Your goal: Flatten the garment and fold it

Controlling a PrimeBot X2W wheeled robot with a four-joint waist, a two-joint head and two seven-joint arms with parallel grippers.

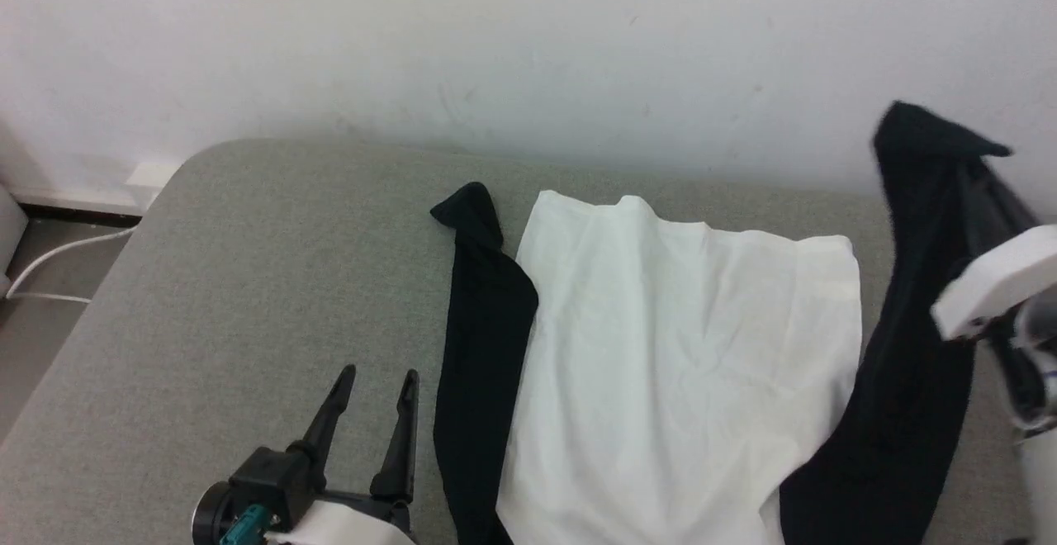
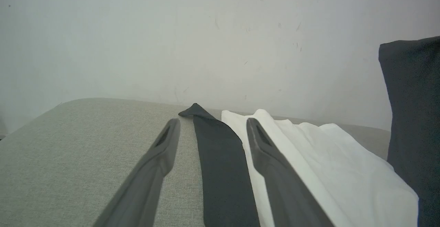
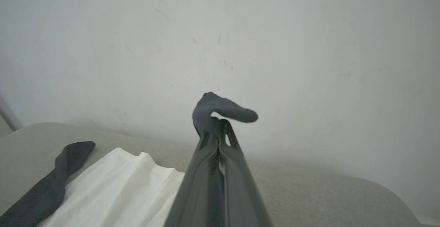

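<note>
The grey tabletop (image 1: 248, 281) carries the garment (image 1: 685, 363), which lies right of centre with its white body spread open and fairly flat. Soft creases run across its middle, and its far edge is slightly bunched. Its near end runs out of the bottom of the head view, so I cannot tell how that end lies. The black left sleeve (image 1: 483, 347) rests on the tabletop, touching the body's left edge, and is straight except for a bent cuff at the far end. The black right sleeve (image 1: 917, 322) is raised off the surface and hangs in front of the pale wall (image 1: 528, 49). The right fingers (image 3: 202, 175) are pressed fully together on its cuff, whose tip flops over above them. The left fingers (image 1: 402, 429) are spread as wide as they go, holding nothing, and hover over bare tabletop just beside the left sleeve. I judge flattening mostly done and folding barely begun. Neither sleeve is laid across the body yet, and the body itself shows no fold.
</note>
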